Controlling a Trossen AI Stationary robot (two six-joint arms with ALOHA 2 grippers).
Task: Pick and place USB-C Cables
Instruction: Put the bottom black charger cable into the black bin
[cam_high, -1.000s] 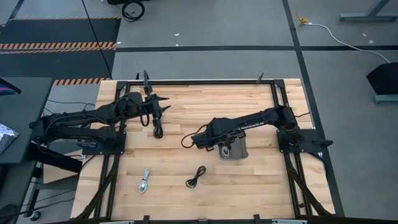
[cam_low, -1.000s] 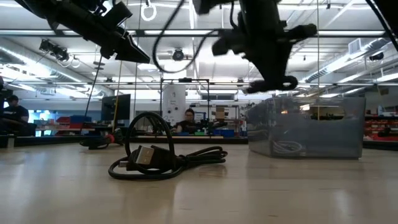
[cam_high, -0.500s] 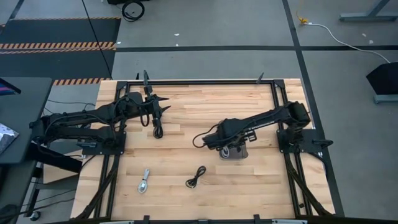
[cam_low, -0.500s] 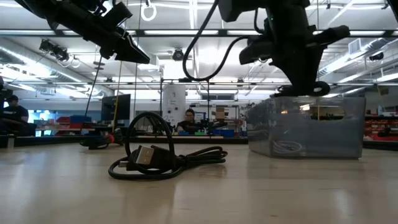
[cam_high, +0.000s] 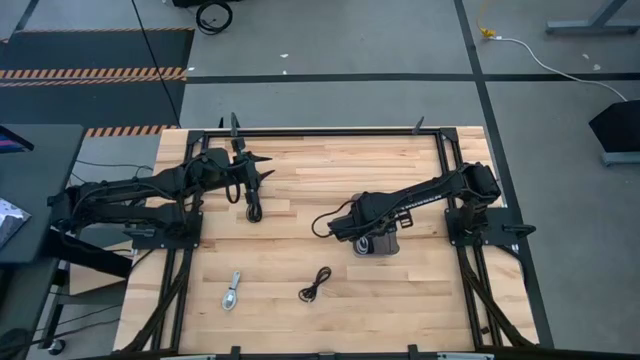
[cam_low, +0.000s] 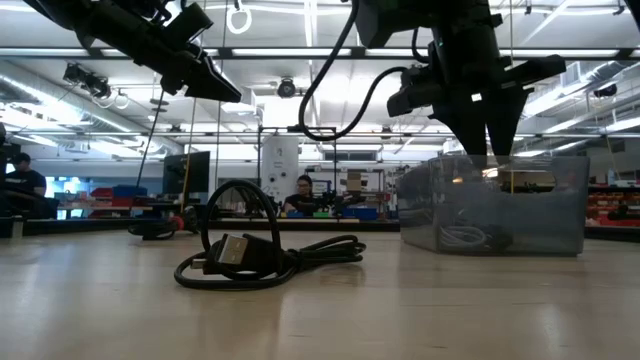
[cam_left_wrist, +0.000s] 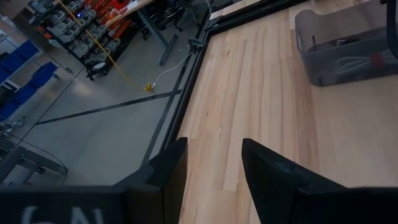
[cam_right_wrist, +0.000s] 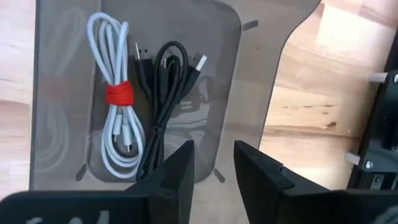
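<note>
My right gripper hangs directly above the translucent grey plastic tray a little right of the middle of the worktop, fingers apart and holding nothing. Below it in the tray lie a white coiled cable bound with a red tie and a black coiled cable, side by side and both lengthwise along the tray.

Loose cables remain. A black coiled cable and a silver-white coiled cable lie towards the near edge; the black one is the closer to my right gripper, well apart from it. A third black cable lies just below my left gripper, which is parted and empty near the far left corner.

In the overhead view my right arm hides most of the tray.
</note>
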